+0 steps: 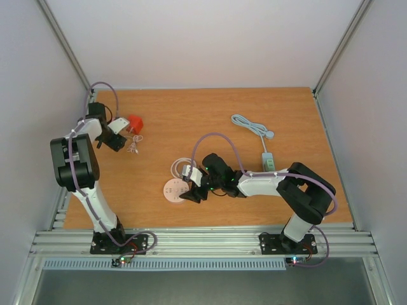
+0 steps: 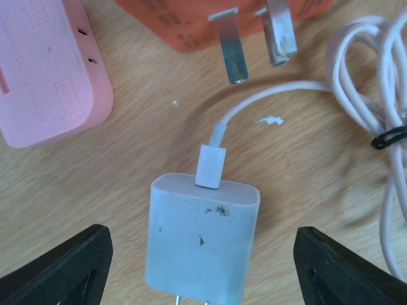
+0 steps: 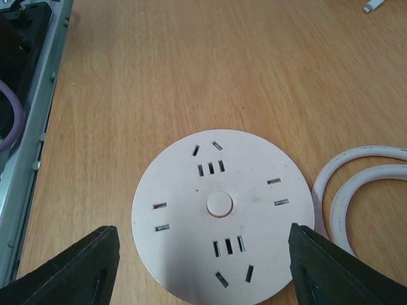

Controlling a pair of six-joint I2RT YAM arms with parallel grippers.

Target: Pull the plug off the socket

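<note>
- Straddling the unplugged charger plug (image 2: 202, 235) with left gripper (image 2: 203, 270) spread apart; pull apparently done;
- Framing the bare socket (image 3: 222, 210) within right gripper (image 3: 206, 267), likewise parted; nothing left.

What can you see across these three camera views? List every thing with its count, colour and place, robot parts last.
Round socket: one, pale pink, table's near middle, slots empty.
Cable loops: white, beside the socket.
Charger plug: one, white, far left, lying flat.
Charger cable: one, white, bundled, plugged into the charger.
Orange plug: one, beyond the charger.
Pink block: one, beside the orange plug.
Green box: one, on a grey cable, right side.
Table: one, wood brown.
Left gripper: black, open, flanking the charger.
Right gripper: black, open, over the socket.
</note>
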